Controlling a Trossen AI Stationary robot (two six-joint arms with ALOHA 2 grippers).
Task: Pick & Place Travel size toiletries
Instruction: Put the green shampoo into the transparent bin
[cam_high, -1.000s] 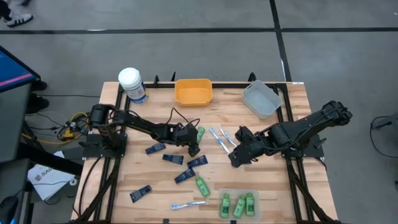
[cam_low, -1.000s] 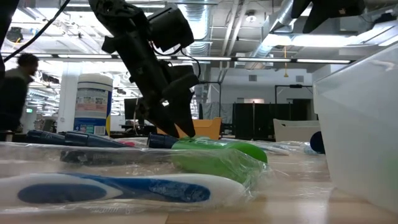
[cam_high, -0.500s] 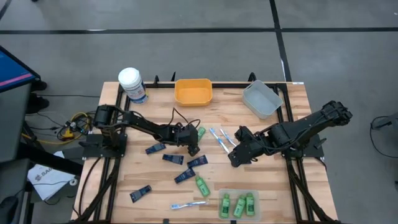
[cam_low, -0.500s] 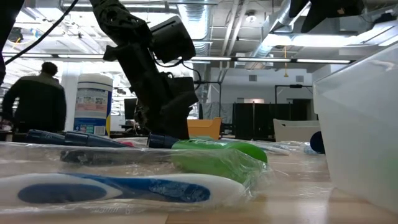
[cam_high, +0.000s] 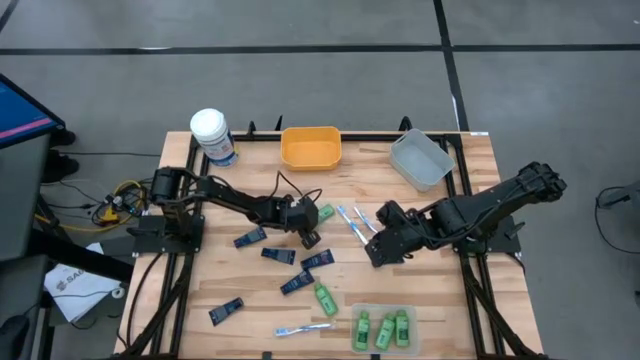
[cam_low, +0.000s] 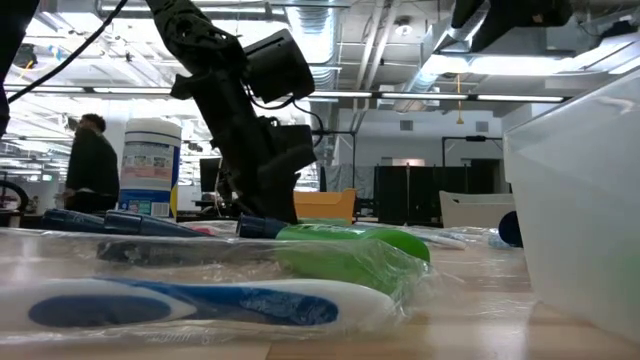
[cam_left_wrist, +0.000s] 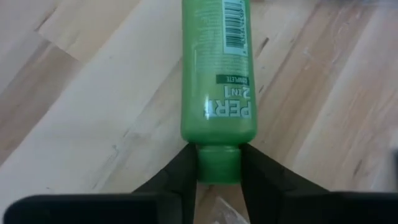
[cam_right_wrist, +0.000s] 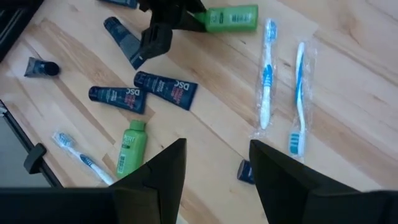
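Near the middle of the wooden table the left gripper sits low over a green bottle lying flat; its two dark fingers press against either side of the bottle's cap, closed onto it, while the body runs straight away from the wrist; from above, the bottle is mostly covered by the gripper, only its far end poking out toward the paired toothbrushes; its long axis lies roughly across the table. From table height the grip itself is hidden behind a wrapped green bottle and a blurred blue toothbrush close to the lens. Over on the other side the right gripper hangs above the boards beyond the toothbrushes, jaws apart with nothing between them; its fingertips are in full view. Navy tubes lie scattered nearer the front edge; three more green bottles rest in a clear tray, its rim hard to trace.
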